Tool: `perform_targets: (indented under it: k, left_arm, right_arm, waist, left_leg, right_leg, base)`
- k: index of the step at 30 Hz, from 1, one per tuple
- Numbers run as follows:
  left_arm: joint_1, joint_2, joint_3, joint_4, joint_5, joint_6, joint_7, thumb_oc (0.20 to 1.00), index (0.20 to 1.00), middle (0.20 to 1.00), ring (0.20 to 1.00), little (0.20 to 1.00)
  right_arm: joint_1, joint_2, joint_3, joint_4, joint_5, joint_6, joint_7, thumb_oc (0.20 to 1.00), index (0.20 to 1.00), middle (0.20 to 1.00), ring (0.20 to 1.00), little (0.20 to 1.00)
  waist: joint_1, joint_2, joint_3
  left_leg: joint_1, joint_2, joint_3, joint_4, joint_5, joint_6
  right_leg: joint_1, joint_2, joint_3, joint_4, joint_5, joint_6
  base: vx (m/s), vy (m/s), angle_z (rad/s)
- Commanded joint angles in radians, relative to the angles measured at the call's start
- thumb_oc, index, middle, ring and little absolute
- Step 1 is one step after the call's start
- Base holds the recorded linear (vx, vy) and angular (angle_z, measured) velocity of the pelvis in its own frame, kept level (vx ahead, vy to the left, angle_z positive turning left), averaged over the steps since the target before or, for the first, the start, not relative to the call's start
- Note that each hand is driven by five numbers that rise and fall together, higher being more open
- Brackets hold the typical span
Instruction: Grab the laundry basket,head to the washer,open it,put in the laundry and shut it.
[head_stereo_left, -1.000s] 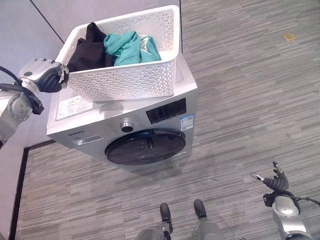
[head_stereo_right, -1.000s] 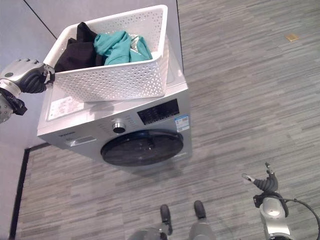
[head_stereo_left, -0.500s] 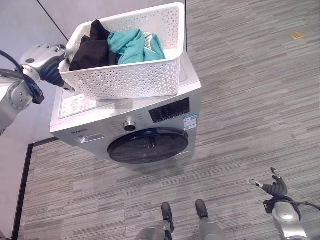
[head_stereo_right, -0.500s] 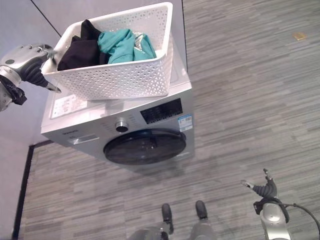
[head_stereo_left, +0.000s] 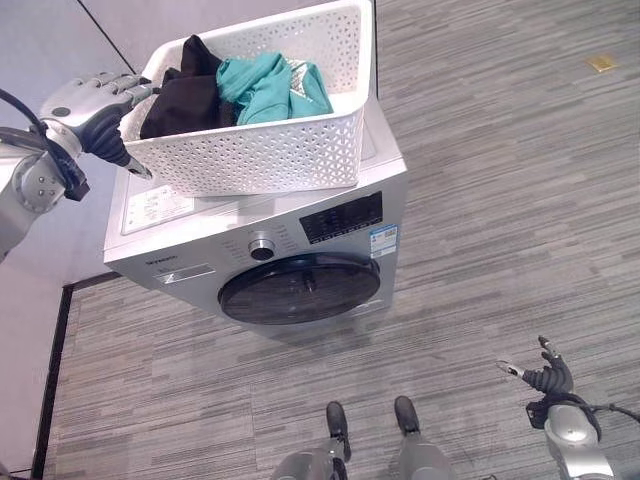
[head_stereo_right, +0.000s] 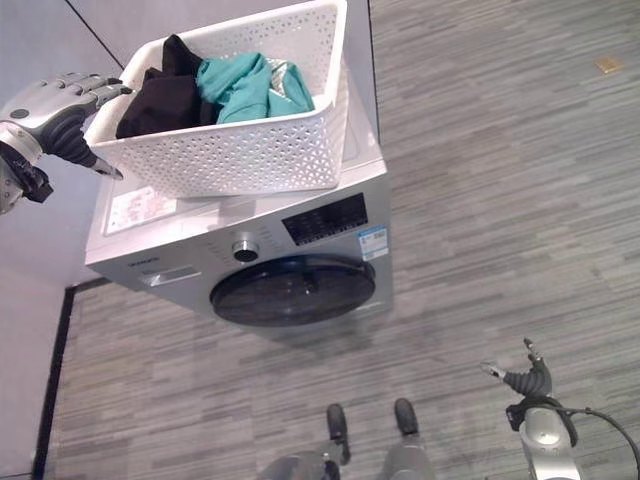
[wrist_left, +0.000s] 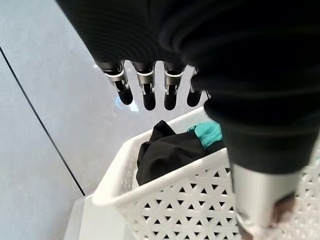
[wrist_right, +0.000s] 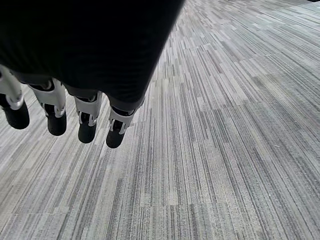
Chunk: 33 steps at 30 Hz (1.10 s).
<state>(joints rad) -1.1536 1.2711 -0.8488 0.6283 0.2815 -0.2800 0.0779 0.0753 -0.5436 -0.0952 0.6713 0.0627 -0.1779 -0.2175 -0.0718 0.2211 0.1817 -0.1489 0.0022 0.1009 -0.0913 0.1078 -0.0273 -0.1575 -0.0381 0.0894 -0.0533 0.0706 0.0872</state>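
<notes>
Left hand (head_stereo_left: 92, 108): I've let go of basket (head_stereo_left: 262, 155), fingers now straight at its 9 o'clock end; basket parked on washer (head_stereo_left: 300, 235), door next; right hand (head_stereo_left: 548, 379) relaxed, idle.

Washer (head_stereo_left: 262, 235) on striped grey floor (head_stereo_left: 500, 200); white laundry basket (head_stereo_left: 250, 150) on washer top.

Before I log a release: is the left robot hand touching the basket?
Apart. Left wrist view: the left robot hand has straight fingers above the basket rim, wall between.
</notes>
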Motion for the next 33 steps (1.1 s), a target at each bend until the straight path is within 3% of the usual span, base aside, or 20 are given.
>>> perform_targets:
  k: [1,5,7,8,9,11,12,20,24,33]
  left_arm:
    - [-0.041,0.009,0.029,0.088,-0.025,0.032,0.015,1.0,1.0,1.0,1.0,1.0]
    - [-0.034,-0.021,0.034,0.139,-0.016,0.037,0.021,1.0,1.0,1.0,1.0,1.0]
    - [-0.034,-0.037,0.032,0.167,-0.017,0.042,0.018,0.906,0.906,0.906,0.906,0.906]
    - [-0.034,-0.041,0.031,0.171,-0.018,0.042,0.014,0.815,0.815,0.815,0.815,0.815]
    - [-0.034,-0.042,0.029,0.174,-0.017,0.042,0.01,0.589,0.589,0.589,0.589,0.589]
    - [-0.035,-0.04,0.024,0.172,-0.018,0.039,0.0,0.376,0.376,0.376,0.376,0.376]
    - [-0.035,-0.041,0.022,0.174,-0.022,0.038,-0.007,0.2,0.2,0.2,0.2,0.2]
    - [-0.018,-0.067,0.011,0.22,-0.011,0.047,-0.044,0.2,0.2,0.2,0.2,0.2]
    - [0.002,-0.121,0.031,0.327,0.013,0.09,-0.075,0.2,0.2,0.2,0.2,0.2]
    - [0.039,-0.151,0.069,0.363,0.001,0.13,-0.145,0.2,0.2,0.2,0.2,0.2]
  right_arm:
    - [0.016,-0.029,0.016,-0.097,-0.012,-0.017,-0.017,1.0,1.0,1.0,1.0,1.0]
    - [0.011,-0.031,0.019,-0.113,-0.014,-0.018,-0.02,1.0,1.0,1.0,1.0,1.0]
    - [0.006,-0.03,0.025,-0.125,-0.015,-0.02,-0.023,1.0,1.0,1.0,1.0,1.0]
    - [0.006,-0.03,0.026,-0.127,-0.017,-0.02,-0.024,1.0,1.0,1.0,1.0,1.0]
    - [0.007,-0.03,0.027,-0.127,-0.018,-0.02,-0.025,1.0,1.0,1.0,1.0,1.0]
    - [0.012,-0.03,0.025,-0.123,-0.02,-0.019,-0.025,1.0,1.0,1.0,1.0,1.0]
    - [0.014,-0.03,0.024,-0.119,-0.02,-0.019,-0.025,1.0,1.0,1.0,1.0,1.0]
    - [0.011,-0.019,0.039,-0.112,-0.029,-0.009,-0.019,1.0,1.0,1.0,1.0,1.0]
    - [-0.007,-0.011,0.065,-0.09,-0.025,0.005,-0.015,1.0,1.0,1.0,1.0,1.0]
    - [-0.021,-0.001,0.1,-0.066,-0.021,0.029,0.008,1.0,1.0,1.0,1.0,1.0]
  waist:
    - [-0.013,-0.062,-0.008]
    - [-0.018,-0.059,0.0]
    - [-0.021,-0.058,0.007]
    - [-0.021,-0.057,0.008]
    - [-0.021,-0.056,0.008]
    - [-0.02,-0.054,0.006]
    - [-0.02,-0.053,0.004]
    - [-0.02,-0.049,-0.002]
    - [-0.022,-0.056,0.0]
    - [-0.011,-0.069,-0.012]
  left_leg:
    - [0.002,-0.015,-0.066,0.004,-0.066,-0.021]
    - [-0.006,-0.015,-0.065,0.004,-0.064,-0.022]
    - [-0.012,-0.013,-0.065,0.004,-0.062,-0.023]
    - [-0.013,-0.013,-0.064,0.004,-0.061,-0.023]
    - [-0.014,-0.013,-0.062,0.004,-0.061,-0.023]
    - [-0.013,-0.012,-0.061,0.004,-0.062,-0.024]
    - [-0.012,-0.012,-0.063,0.004,-0.062,-0.024]
    - [-0.005,-0.011,-0.068,0.004,-0.062,-0.027]
    - [-0.001,-0.005,-0.068,0.004,-0.058,-0.029]
    - [0.009,0.004,-0.077,0.004,-0.054,-0.034]
  right_leg:
    - [0.018,-0.118,-0.032,-0.034,-0.011,0.111]
    - [0.008,-0.117,-0.028,-0.034,-0.008,0.111]
    - [0.002,-0.116,-0.025,-0.034,-0.006,0.11]
    - [0.001,-0.115,-0.024,-0.034,-0.006,0.11]
    - [0.0,-0.115,-0.022,-0.034,-0.006,0.11]
    - [0.002,-0.115,-0.021,-0.034,-0.007,0.11]
    - [0.003,-0.114,-0.021,-0.034,-0.007,0.109]
    - [0.012,-0.11,-0.026,-0.034,-0.016,0.105]
    - [0.019,-0.108,-0.031,-0.034,-0.019,0.099]
    - [0.042,-0.103,-0.05,-0.034,-0.028,0.09]
  base:
    - [-0.01,-0.002,-0.05]
    - [-0.01,0.002,-0.03]
    - [-0.01,-0.006,-0.03]
    - [0.0,0.0,0.0]
    - [0.0,0.0,0.0]
    - [0.0,0.0,0.0]
    - [0.0,0.0,0.0]
    - [0.0,0.0,0.0]
    - [-0.01,-0.019,0.0]
    - [-0.01,-0.03,0.04]
